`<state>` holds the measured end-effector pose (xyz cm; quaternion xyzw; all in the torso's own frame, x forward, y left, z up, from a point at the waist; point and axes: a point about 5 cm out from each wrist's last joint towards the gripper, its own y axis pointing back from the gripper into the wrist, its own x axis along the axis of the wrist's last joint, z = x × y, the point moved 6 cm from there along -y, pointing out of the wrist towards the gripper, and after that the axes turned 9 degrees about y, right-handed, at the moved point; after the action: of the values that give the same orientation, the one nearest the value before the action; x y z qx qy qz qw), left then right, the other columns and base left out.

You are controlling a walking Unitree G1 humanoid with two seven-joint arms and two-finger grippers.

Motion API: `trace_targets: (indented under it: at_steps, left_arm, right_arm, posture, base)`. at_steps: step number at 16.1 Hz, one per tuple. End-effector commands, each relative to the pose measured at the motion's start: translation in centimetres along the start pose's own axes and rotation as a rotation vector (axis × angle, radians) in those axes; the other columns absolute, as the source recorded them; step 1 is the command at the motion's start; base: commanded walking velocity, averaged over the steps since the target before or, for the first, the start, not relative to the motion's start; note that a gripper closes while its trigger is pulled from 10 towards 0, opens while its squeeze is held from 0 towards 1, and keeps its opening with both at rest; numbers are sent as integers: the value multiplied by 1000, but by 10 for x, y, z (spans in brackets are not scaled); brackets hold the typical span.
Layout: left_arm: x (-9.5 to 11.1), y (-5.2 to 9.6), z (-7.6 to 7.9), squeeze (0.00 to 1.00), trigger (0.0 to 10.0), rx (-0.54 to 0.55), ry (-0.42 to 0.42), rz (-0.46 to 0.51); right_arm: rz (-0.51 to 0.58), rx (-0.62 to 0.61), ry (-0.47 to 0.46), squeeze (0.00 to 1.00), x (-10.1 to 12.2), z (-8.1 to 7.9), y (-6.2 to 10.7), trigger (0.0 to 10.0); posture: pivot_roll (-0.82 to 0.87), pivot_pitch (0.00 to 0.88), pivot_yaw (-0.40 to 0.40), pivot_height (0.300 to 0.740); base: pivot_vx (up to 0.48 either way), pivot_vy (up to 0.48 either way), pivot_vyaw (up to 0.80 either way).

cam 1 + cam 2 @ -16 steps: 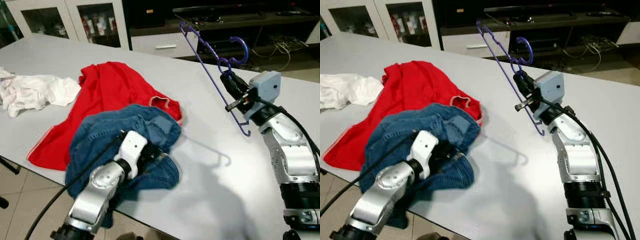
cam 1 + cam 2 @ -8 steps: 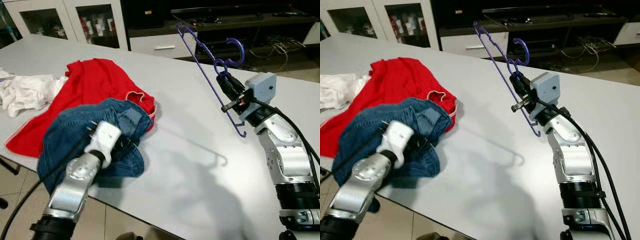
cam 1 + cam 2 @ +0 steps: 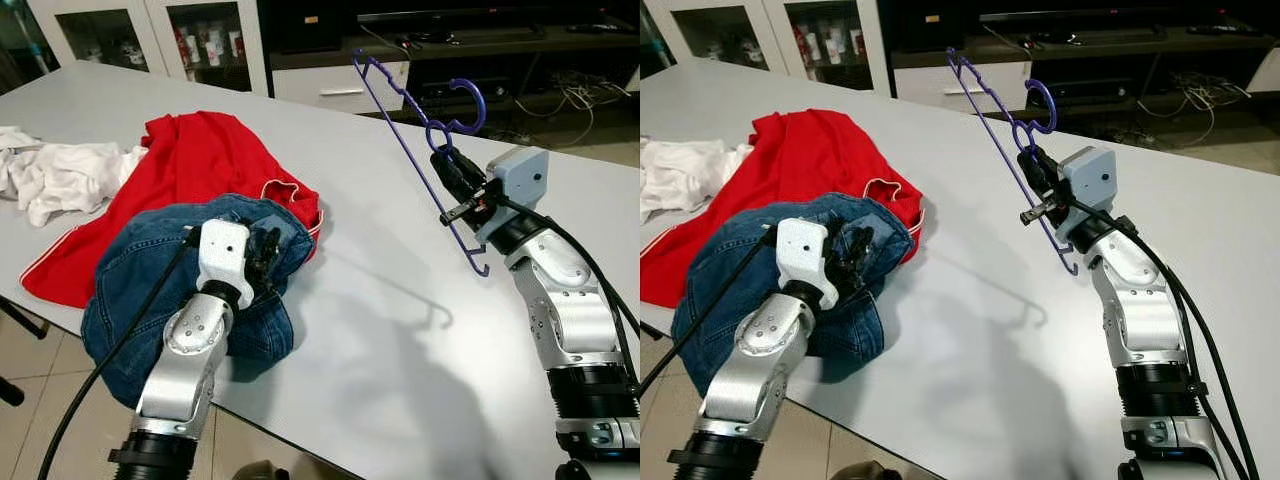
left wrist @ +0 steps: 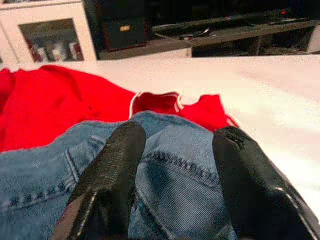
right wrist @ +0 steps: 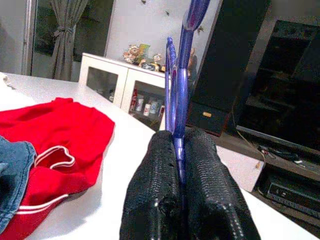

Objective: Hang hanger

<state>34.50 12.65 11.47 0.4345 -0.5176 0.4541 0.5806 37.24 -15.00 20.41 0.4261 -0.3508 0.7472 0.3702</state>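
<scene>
Right gripper [image 3: 447, 172] fingers pinch the unlabelled purple hanger [image 3: 420, 150].

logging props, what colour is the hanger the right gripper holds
Purple hanger, pinched in the right gripper; clearest in the left eye view.

My right gripper [image 5: 181, 150] pinches the purple hanger [image 5: 181, 95] between its two black fingers [image 5: 152, 192], the hanger rising at a slant. Beyond lie a red shirt [image 5: 55, 140] on the white table [image 5: 117, 200] and a glass-door cabinet [image 5: 125, 82].
</scene>
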Motion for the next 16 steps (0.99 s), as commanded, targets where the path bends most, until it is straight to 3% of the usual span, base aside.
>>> trace_targets:
  at_steps: [1,7,9,10,11,13,16]
  left_arm:
    - [-1,-3,-3,1000,10000,20,-5,-8]
    - [-21,2,9,1000,10000,-18,-108,-74]
    - [-30,5,26,1000,10000,-97,-161,-111]
    - [-37,7,28,322,10000,-100,-179,-138]
    - [-39,10,26,0,10000,-72,-132,-146]
    - [-39,15,20,0,10000,-23,-54,-139]
    - [-38,20,19,0,10000,-21,-10,-128]
  right_arm:
    - [29,-1,20,0,8,1,-5,10000]
    - [25,3,29,0,8,2,-5,10000]
    - [21,3,27,0,7,1,-4,10000]
    - [21,3,26,0,7,1,-4,10000]
    - [22,2,28,0,7,2,-4,10000]
    - [21,-1,28,0,7,3,-3,10000]
    - [19,0,28,0,6,3,-3,10000]
  posture:
    - [-32,0,45,740]
    - [-33,0,40,740]
    - [-33,0,40,740]
    - [-33,0,40,740]
    - [-36,0,40,740]
    - [-35,0,39,740]
    - [-30,0,36,740]
  base:
    - [0,0,0]
    - [0,0,0]
    - [0,0,0]
    - [0,0,0]
    - [0,0,0]
    - [0,0,0]
    - [0,0,0]
